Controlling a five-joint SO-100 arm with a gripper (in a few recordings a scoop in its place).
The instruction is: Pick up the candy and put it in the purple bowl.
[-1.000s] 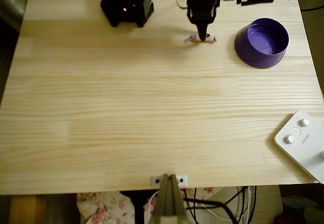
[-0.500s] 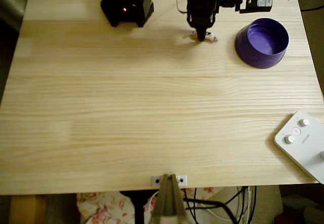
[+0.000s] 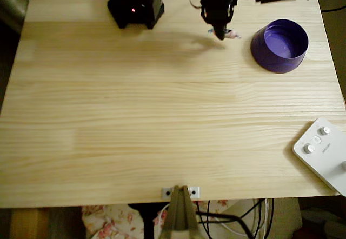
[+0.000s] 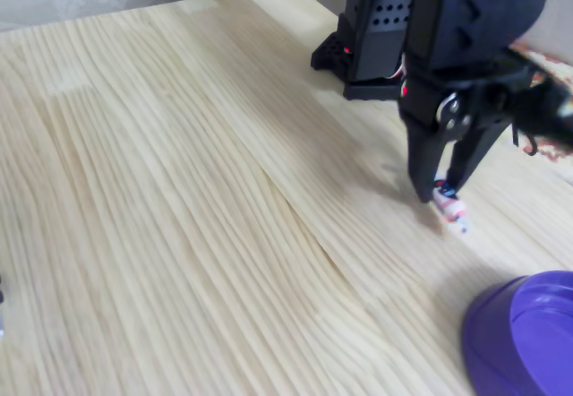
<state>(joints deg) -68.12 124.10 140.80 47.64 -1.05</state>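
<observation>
My black gripper (image 3: 220, 32) is shut on the candy (image 3: 231, 34), a tiny pinkish sweet with whitish-blue twisted ends sticking out to the right of the fingertips. In the fixed view the gripper (image 4: 437, 192) points down, and the candy (image 4: 451, 208) hangs at its tips just above the wood. The purple bowl (image 3: 270, 55) stands upright a short way to the right of the gripper in the overhead view, its violet inside bare. In the fixed view the bowl (image 4: 491, 342) is at the bottom right corner, nearer the camera than the candy.
The arm's black base (image 3: 136, 4) stands at the back edge, left of the gripper. A white box with knobs (image 3: 323, 152) lies at the front right corner. A small metal bracket (image 3: 181, 192) sits on the front edge. The wooden table (image 3: 135, 114) spreads wide in front.
The gripper has carried the candy up off the wood and a little to the right, closer to the purple bowl. Its shadow now falls apart from it on the table.
</observation>
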